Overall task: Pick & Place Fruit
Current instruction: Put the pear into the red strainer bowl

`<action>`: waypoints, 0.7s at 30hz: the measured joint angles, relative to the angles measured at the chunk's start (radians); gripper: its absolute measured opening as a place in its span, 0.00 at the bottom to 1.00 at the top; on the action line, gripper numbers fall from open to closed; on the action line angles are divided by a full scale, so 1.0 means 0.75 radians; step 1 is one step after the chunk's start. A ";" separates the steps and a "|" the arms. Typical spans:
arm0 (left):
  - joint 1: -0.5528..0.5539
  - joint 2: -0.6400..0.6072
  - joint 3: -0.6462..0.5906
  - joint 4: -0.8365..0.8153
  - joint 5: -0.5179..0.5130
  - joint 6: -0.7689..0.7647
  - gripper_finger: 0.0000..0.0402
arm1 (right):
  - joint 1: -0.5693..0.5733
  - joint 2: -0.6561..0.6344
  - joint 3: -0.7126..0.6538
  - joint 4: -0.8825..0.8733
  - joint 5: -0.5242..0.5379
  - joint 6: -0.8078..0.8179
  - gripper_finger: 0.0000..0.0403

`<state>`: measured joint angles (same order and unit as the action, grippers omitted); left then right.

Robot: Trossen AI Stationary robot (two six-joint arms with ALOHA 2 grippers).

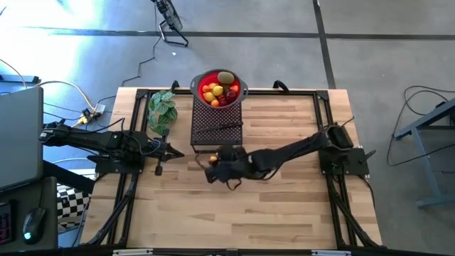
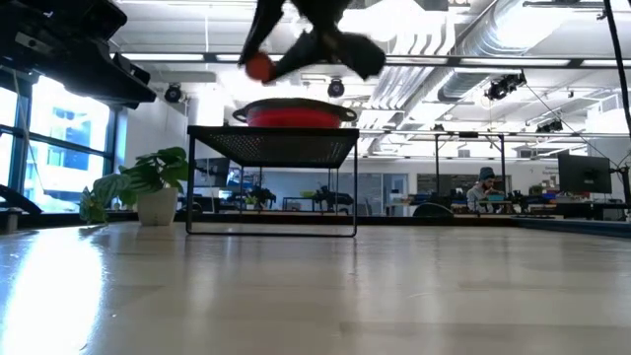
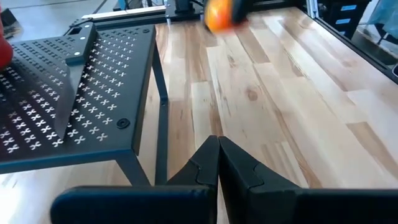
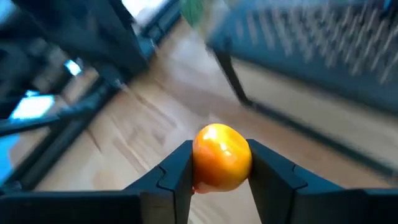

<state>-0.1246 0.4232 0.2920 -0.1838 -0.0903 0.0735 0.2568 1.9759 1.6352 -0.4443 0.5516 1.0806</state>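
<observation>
Black perforated metal stand (image 1: 217,126) on the wooden desk (image 1: 284,206), toward its far edge; a black-handled knife (image 1: 220,127) lies flat on the stand's top. Red colander (image 1: 205,80) with grey handles sits on the stand's far end. Green leafy plant (image 1: 162,109) in a white pot (image 2: 157,206), just beside the stand; laptop (image 1: 20,135) and computer mouse (image 1: 32,225) well apart from the stand, off the desk.

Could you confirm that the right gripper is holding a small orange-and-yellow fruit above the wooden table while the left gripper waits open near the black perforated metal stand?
Not quite: the left gripper is shut, its fingers pressed together in the left wrist view. The rest holds: the right gripper holds the small orange-and-yellow fruit above the wooden table, and the left gripper waits near the black perforated metal stand.
</observation>
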 joint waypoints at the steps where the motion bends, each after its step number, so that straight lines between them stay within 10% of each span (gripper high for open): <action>1: 0.000 0.000 0.000 -0.001 0.000 0.000 0.01 | -0.009 -0.019 0.000 0.014 0.009 -0.030 0.31; 21: 0.000 0.000 0.000 0.000 0.000 -0.001 0.01 | -0.497 -0.215 0.001 0.168 0.101 -0.778 0.31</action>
<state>-0.1246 0.4232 0.2920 -0.1841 -0.0902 0.0731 -0.1160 1.8145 1.6356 -0.3180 0.6275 0.4970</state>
